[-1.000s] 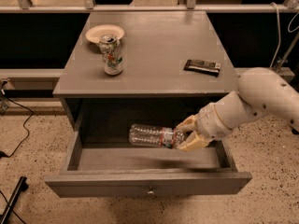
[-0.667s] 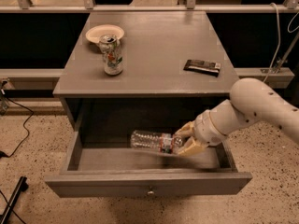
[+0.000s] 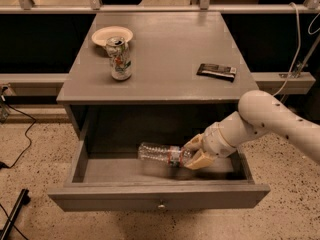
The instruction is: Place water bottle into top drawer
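The clear ribbed water bottle (image 3: 159,153) with a red-and-white label lies on its side inside the open top drawer (image 3: 160,197), low over or on the drawer floor; I cannot tell which. My gripper (image 3: 190,153) reaches in from the right and is opening around the bottle's label end. The drawer is pulled out wide, with its small round knob (image 3: 161,204) at the centre of the front panel.
On the grey cabinet top (image 3: 165,44) stand a white printed drink can (image 3: 120,58), a small white bowl (image 3: 112,35) behind it, and a dark snack packet (image 3: 216,71) at the right. Cables lie on the speckled floor at the left.
The gripper has lowered the bottle further into the drawer and moved slightly toward the front. The arm has dropped with it.
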Tool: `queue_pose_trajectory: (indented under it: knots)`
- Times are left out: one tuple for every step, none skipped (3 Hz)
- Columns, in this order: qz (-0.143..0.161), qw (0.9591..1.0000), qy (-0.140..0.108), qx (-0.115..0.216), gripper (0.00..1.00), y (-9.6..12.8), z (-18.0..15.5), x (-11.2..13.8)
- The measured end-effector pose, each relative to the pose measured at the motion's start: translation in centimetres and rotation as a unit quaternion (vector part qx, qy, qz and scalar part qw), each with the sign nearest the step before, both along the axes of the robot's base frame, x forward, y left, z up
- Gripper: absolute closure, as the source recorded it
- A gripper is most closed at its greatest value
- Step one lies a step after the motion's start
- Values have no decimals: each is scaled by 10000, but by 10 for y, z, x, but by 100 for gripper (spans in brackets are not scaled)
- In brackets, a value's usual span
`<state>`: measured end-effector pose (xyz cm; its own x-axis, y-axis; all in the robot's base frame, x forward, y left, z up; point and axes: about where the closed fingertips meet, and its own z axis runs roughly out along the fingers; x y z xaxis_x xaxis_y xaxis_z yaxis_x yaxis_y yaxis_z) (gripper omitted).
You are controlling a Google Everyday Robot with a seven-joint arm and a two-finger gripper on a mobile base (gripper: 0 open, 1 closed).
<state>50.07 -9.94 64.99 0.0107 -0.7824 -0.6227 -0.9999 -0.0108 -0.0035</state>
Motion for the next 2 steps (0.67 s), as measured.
queue_pose_trajectory:
  knots:
    - [3, 10000, 18, 47, 58, 2, -5, 3]
    - [12, 10000, 35, 67, 35, 5, -10, 4]
